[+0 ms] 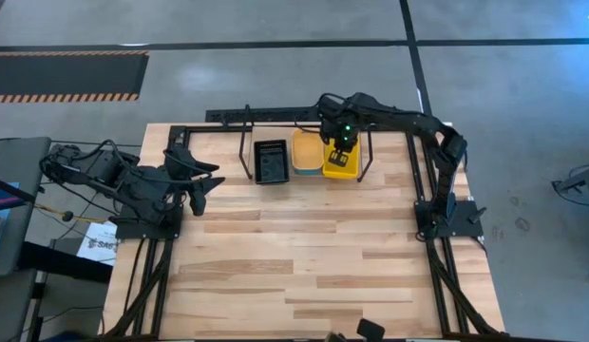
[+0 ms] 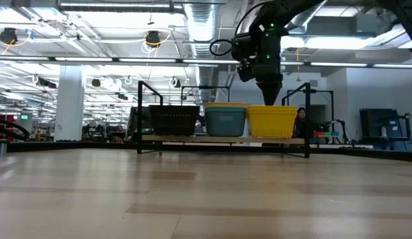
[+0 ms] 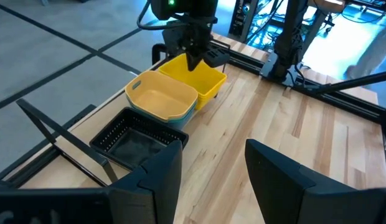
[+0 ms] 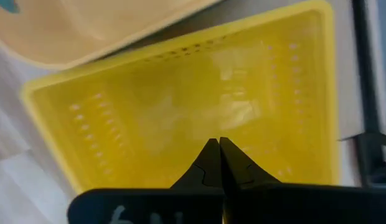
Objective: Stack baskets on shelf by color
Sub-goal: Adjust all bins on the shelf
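At the left edge of the wooden table (image 1: 304, 256) the left arm waits, its left gripper (image 1: 211, 177) pointing toward the middle with its fingers (image 3: 152, 180) partly open and nothing between them. To its right, along the far side of the table, stands the shelf (image 1: 245, 142), a low black rod rack, with three baskets side by side within it. The leftmost is the black basket (image 1: 271, 161), dark mesh sides showing in the low view. Just beside it is a pale orange basket (image 1: 307, 150), sitting nested on a blue-grey basket (image 2: 225, 122) whose wall shows beneath the orange rim; the two form the middle stack. Touching that stack on the right is the yellow basket (image 1: 340, 169), at the right end of the shelf. The right arm reaches in from the table's right side, and the right gripper (image 1: 340, 152) hangs over the yellow basket's open top, pointing down into it, its fingers (image 4: 219, 163) pressed together tip to tip and gripping nothing.
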Available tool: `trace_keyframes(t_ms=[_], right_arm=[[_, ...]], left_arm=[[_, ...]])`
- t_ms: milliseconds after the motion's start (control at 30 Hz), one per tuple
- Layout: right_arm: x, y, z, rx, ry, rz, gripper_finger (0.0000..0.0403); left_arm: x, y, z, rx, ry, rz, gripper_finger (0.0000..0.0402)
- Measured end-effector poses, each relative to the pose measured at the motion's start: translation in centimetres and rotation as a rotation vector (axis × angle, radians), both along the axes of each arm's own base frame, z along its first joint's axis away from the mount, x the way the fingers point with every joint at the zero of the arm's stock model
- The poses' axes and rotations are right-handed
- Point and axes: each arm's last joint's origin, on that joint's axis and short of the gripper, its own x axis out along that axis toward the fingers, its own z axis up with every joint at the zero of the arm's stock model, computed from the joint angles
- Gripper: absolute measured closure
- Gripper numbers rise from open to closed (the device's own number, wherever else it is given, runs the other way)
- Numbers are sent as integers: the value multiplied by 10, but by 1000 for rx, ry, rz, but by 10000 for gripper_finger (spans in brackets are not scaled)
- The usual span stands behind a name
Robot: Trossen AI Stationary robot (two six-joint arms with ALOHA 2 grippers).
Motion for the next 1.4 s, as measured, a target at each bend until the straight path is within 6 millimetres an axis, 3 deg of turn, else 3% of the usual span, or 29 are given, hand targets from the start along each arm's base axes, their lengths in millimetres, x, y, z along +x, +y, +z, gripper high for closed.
trace_keyframes(t_ms=[600,967,1400], right_arm=[[-15,-23,0,-51,35,-5,403],[-14,-39,2,-124,-56,12,403],[-16,-23,0,-39,42,82,403]], left_arm=[[0,0,0,-2,6,-16,237],[0,0,0,4,8,-19,237],[0,0,0,12,11,-21,237]])
